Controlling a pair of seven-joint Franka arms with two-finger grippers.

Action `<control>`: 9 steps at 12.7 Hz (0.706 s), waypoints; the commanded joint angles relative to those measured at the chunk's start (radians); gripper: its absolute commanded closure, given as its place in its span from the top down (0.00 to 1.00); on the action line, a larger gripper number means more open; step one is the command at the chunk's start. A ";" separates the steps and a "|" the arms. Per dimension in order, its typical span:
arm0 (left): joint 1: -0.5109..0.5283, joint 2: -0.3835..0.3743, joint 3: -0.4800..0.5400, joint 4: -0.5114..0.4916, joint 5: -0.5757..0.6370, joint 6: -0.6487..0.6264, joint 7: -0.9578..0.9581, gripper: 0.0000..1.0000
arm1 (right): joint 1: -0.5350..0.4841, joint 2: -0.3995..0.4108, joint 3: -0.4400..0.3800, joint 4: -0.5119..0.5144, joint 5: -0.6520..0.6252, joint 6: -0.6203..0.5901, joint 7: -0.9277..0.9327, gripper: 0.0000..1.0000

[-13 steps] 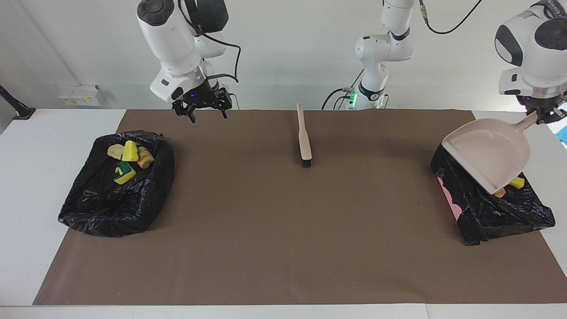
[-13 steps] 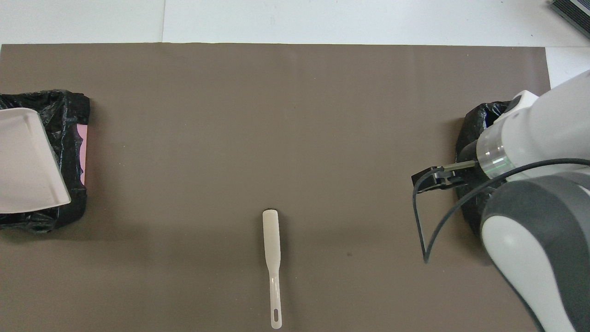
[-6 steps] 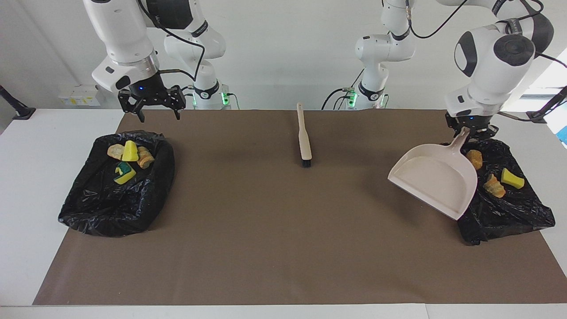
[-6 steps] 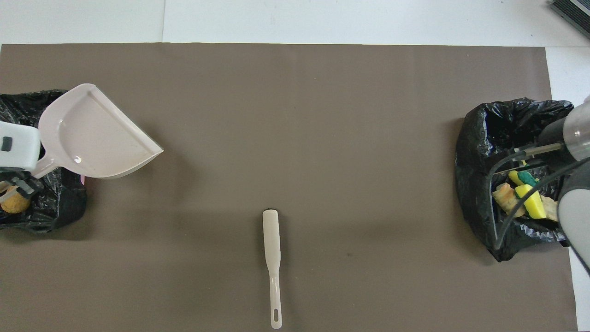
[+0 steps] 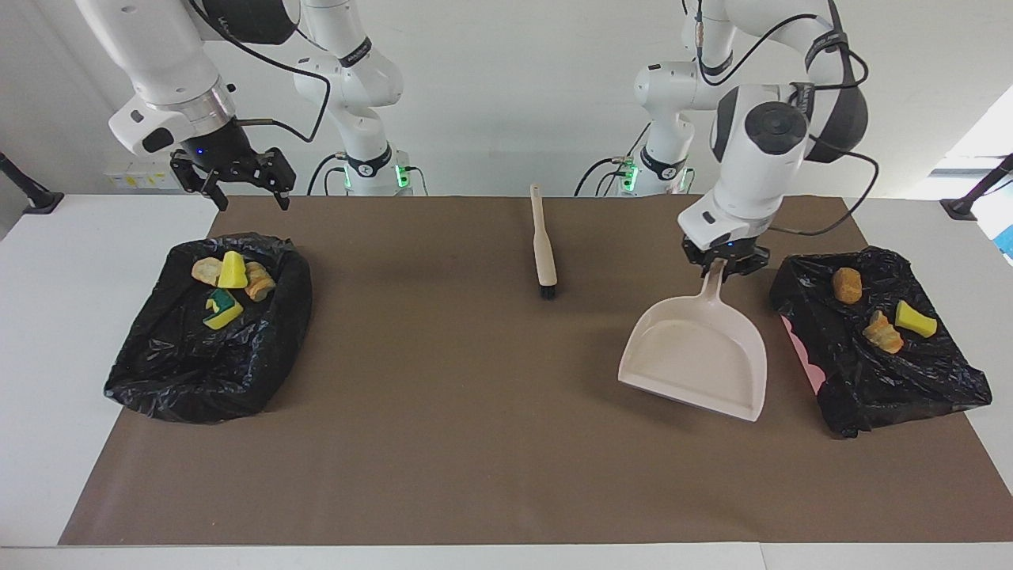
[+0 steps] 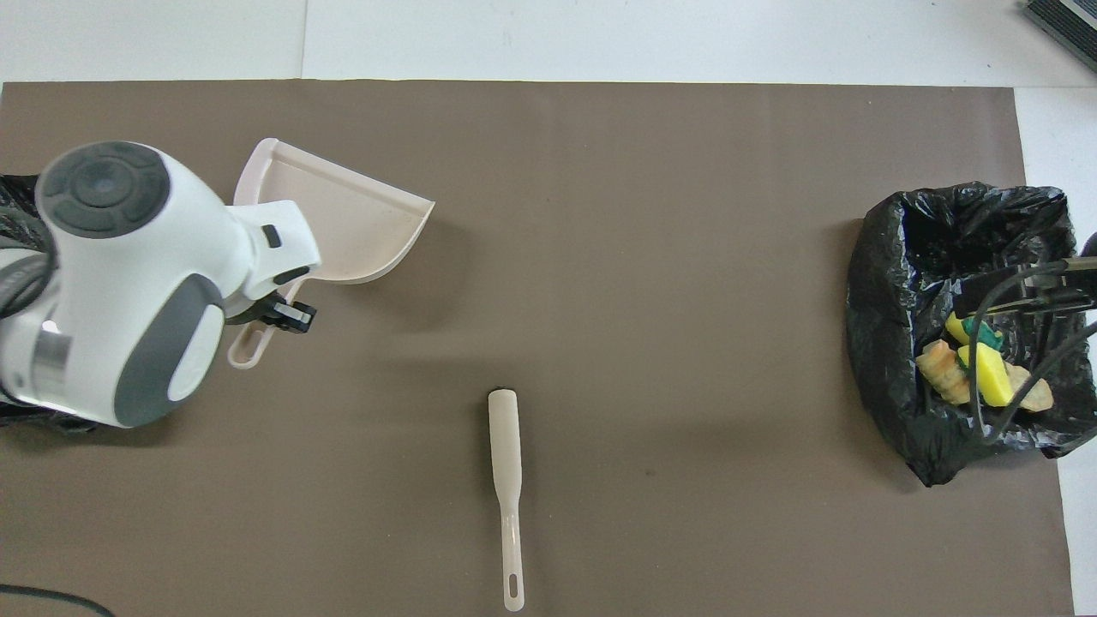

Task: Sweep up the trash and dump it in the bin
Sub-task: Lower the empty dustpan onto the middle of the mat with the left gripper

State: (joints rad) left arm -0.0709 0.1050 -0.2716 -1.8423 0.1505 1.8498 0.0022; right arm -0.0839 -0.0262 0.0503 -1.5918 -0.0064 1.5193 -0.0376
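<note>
We see the left pincer (image 5: 724, 267) clamping the dustpan (image 5: 696, 360) handle beside the bin (image 5: 910, 380); the right pincer (image 5: 241, 184) gapes, empty. We judge the binned trash (image 5: 880, 331) light, soft, easily swept.

White table (image 5: 95, 237) w/ a big brown mat (image 5: 475, 412) spread over most of it, white margins showing at both ends & along the edges. Plain white wall (image 5: 506, 95) at the back. Small white box w/ yellow labels (image 5: 142, 170) at the wall's foot. Bright daylight from a window (image 5: 977, 134) at one end.
</note>
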 commanded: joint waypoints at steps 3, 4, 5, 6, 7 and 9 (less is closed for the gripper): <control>-0.027 0.194 -0.145 0.089 0.001 0.134 -0.428 0.00 | -0.014 0.005 0.006 0.009 0.006 -0.005 0.021 1.00; -0.042 0.235 -0.153 0.128 0.001 0.161 -0.491 0.00 | -0.014 0.005 0.006 0.010 0.005 -0.004 0.018 1.00; -0.065 0.258 -0.153 0.159 0.003 0.169 -0.519 0.00 | -0.014 0.005 0.006 0.010 0.005 -0.004 0.021 1.00; -0.084 0.272 -0.152 0.166 0.000 0.177 -0.524 0.00 | -0.014 0.005 0.006 0.009 0.006 -0.005 0.018 1.00; -0.084 0.275 -0.152 0.167 0.000 0.190 -0.525 0.00 | -0.010 0.005 0.006 0.009 0.006 -0.005 0.018 1.00; -0.090 0.309 -0.152 0.184 0.001 0.216 -0.563 0.00 | -0.004 0.005 0.008 0.009 0.005 -0.004 0.022 1.00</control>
State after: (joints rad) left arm -0.1470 0.3763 -0.4320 -1.7019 0.1506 2.0503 -0.5224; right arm -0.0845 -0.0261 0.0512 -1.5918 -0.0065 1.5193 -0.0317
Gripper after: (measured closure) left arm 0.687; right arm 0.000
